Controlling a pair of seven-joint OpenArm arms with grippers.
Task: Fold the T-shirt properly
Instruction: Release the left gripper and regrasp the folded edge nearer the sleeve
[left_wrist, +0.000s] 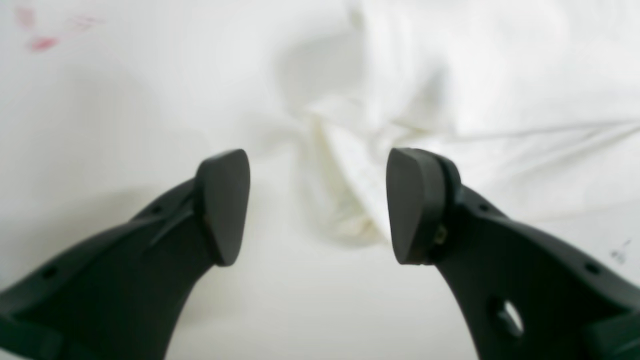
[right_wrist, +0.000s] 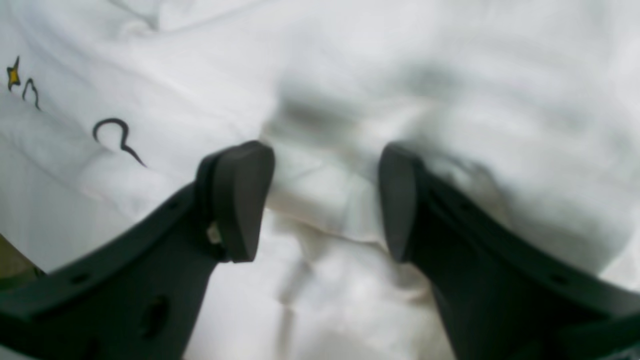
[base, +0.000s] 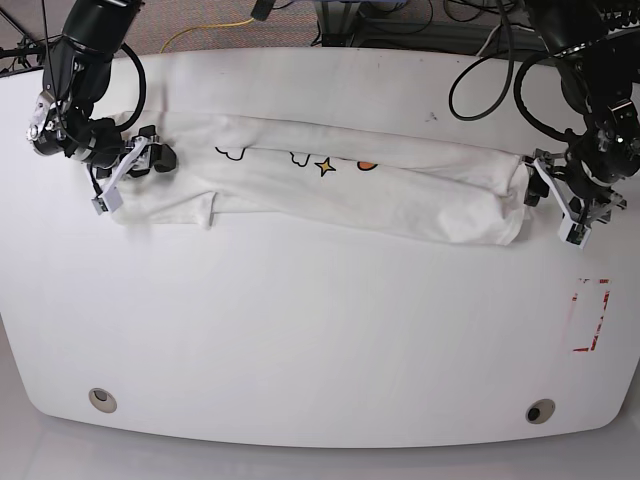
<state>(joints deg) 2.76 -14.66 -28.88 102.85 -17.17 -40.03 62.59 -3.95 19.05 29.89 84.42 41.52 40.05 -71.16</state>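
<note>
Both fingers hovering near T-shirt ends

No readable text anywhere.

Robotics lab, white rounded table, two black arms, cables behind, red tape marks

Matt, seemingly cotton T-shirt.
</note>
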